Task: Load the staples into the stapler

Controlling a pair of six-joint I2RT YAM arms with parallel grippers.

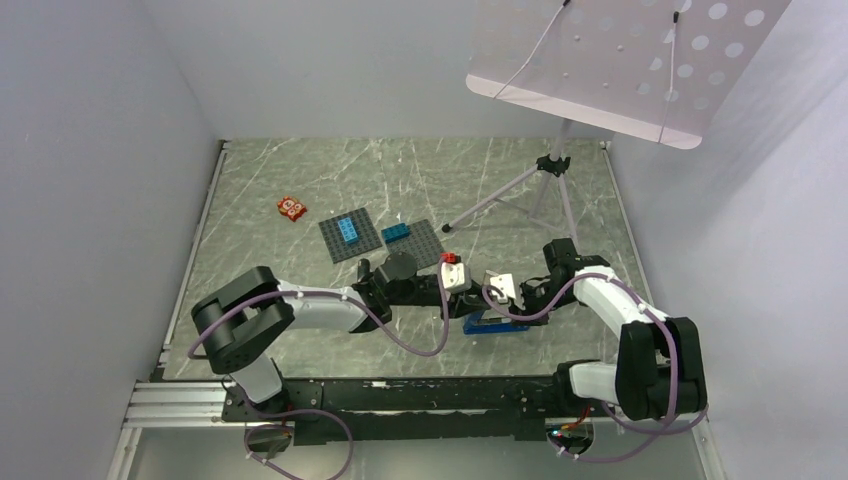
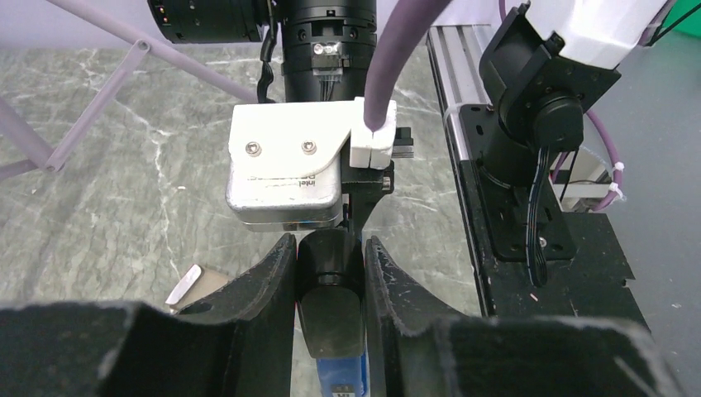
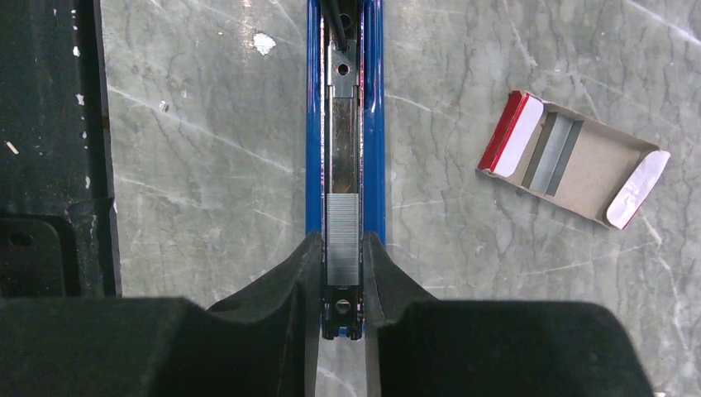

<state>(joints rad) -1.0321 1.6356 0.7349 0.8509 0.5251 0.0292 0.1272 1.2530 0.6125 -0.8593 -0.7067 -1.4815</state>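
The blue stapler (image 1: 495, 324) lies on the marble table between both arms, opened up. In the left wrist view my left gripper (image 2: 329, 248) is shut on the stapler's black top arm (image 2: 331, 289), with blue showing below it. My right gripper (image 3: 343, 244) is shut around the end of the stapler's metal magazine (image 3: 343, 124). A silver strip of staples (image 3: 343, 236) lies in that channel between the fingers. The staples box (image 3: 570, 157) lies open behind the stapler, red and white flaps spread and grey strips inside. Its flap also shows beside my left finger (image 2: 186, 285).
Two grey baseplates with blue bricks (image 1: 347, 237) (image 1: 415, 240) and an orange-red tile (image 1: 292, 208) sit farther back. A tripod stand (image 1: 545, 185) carrying a perforated panel (image 1: 620, 60) stands at the back right. The black mounting rail (image 1: 400, 395) runs along the near edge.
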